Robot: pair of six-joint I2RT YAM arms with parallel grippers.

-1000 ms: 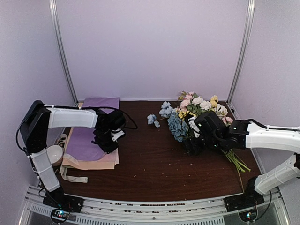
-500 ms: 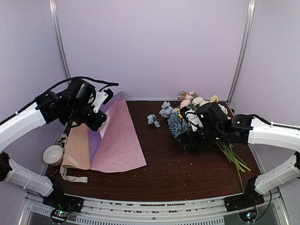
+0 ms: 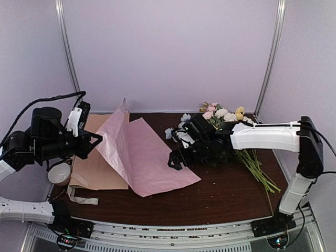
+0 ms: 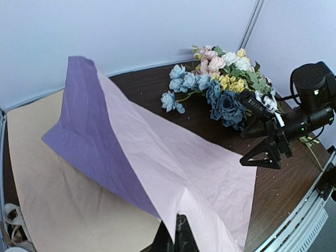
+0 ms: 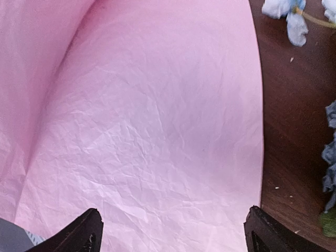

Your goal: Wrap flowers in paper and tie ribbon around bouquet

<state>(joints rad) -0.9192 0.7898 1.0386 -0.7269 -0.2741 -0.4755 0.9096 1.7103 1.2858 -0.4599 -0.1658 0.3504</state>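
Observation:
The paper [image 3: 152,157] lies pink face up across the table's middle, and its left part is lifted, showing the purple face [image 4: 89,136]. My left gripper [image 3: 98,140] is shut on that raised edge, its fingertips [image 4: 181,236] pinching the sheet. My right gripper [image 3: 177,156] hovers open over the paper's [image 5: 157,131] right edge, nothing between its fingers [image 5: 86,233]. The flowers [image 3: 226,114], pink and yellow, lie at the back right, stems toward the front. The ribbon [image 3: 86,200] lies at the front left. A wrapped bouquet is not in view.
A blue hydrangea bunch [image 3: 185,123] lies just left of the flowers, beside my right arm. Tan paper sheets [image 3: 97,170] are stacked at the left under the lifted sheet. A white cup [image 3: 60,173] stands at the left edge. Walls close the back and sides.
My left gripper lifted the purple sheet off the stack and turned it over onto the table's middle. My right arm left the flowers and moved left to the sheet's edge.

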